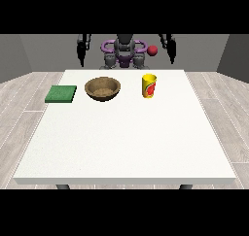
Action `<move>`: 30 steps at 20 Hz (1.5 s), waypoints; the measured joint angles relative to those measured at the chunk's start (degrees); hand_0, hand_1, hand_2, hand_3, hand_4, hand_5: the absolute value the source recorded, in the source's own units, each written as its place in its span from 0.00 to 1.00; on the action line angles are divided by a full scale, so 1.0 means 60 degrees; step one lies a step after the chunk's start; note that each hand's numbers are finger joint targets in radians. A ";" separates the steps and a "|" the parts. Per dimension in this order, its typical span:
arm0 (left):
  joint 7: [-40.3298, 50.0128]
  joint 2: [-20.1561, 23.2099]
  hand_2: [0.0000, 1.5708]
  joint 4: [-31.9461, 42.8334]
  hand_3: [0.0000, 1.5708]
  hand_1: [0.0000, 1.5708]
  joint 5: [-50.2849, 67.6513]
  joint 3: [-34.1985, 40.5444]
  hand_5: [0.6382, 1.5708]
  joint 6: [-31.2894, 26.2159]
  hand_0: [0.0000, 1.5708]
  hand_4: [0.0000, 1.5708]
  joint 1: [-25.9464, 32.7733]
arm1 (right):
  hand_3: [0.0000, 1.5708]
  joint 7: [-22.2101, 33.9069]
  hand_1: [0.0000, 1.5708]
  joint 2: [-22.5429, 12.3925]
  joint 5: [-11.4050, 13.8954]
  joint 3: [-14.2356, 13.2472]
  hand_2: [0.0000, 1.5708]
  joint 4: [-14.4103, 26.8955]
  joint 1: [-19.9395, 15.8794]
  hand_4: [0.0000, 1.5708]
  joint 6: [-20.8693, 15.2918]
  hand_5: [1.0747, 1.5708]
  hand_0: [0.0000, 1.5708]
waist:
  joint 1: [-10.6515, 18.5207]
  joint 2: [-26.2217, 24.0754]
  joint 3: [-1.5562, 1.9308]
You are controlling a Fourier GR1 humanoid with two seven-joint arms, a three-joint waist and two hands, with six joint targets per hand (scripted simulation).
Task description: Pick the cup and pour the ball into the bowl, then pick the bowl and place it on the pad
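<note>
A yellow cup [149,85] with a red mark stands upright on the white table [126,143], towards the far edge, right of centre. A small red ball [152,50] shows in the air above the cup, level with the robot's hanging hands and touching nothing. Left of the cup sits a brown wooden bowl [102,89] with nothing in it. A flat green pad [61,93] lies left of the bowl. The hand at the view's left [81,55] and the hand at the view's right [171,53] both hang beyond the table's far edge, fingers straight, holding nothing.
The robot's torso [124,53] stands behind the table's far edge, between the two arms. Bare white tabletop stretches from the row of objects to the near edge. Wooden floor surrounds the table.
</note>
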 measured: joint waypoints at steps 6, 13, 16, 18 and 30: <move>0.0589 0.0234 0.00 -0.0650 0.00 0.00 0.0132 0.0111 0.99 -0.0051 0.00 0.42 -0.0087 | 0.00 0.0590 0.00 -0.0242 -0.0083 -0.0101 0.00 -0.0671 -0.0045 0.56 0.0035 0.92 0.00 | -0.0005 -0.1730 0.0009; 0.3207 -0.0859 0.00 -0.1887 0.00 0.00 0.1038 -0.0218 0.99 0.0775 0.00 0.38 0.0140 | 0.00 0.3038 0.00 0.0295 -0.1150 -0.0118 0.00 -0.2205 0.0595 0.52 -0.0265 0.91 0.00 | -0.0586 -0.3477 0.0040; 0.3988 -0.0976 0.00 -0.2556 0.00 0.00 0.0887 -0.0487 0.99 0.1316 0.00 0.36 -0.0160 | 0.00 0.3825 0.00 0.0167 -0.1485 -0.0323 0.00 -0.3050 0.0527 0.49 -0.0321 0.95 0.00 | -0.0705 -0.3301 0.0043; 0.4050 -0.1040 0.00 -0.2788 0.00 0.00 0.0694 -0.0565 0.98 0.1541 0.00 0.38 -0.0490 | 0.00 0.4002 0.00 0.0174 -0.1511 -0.0406 0.00 -0.3452 0.0324 0.48 -0.0459 0.96 0.00 | -0.0780 -0.2823 0.0046; 0.0582 -0.0862 0.00 -0.1147 0.00 0.00 0.0128 0.0133 0.92 0.1439 0.00 0.35 -0.2139 | 0.00 0.1561 0.00 0.0290 -0.1625 -0.0806 0.00 -0.2843 -0.1154 0.44 -0.0085 0.95 0.00 | -0.1093 0.1167 0.0044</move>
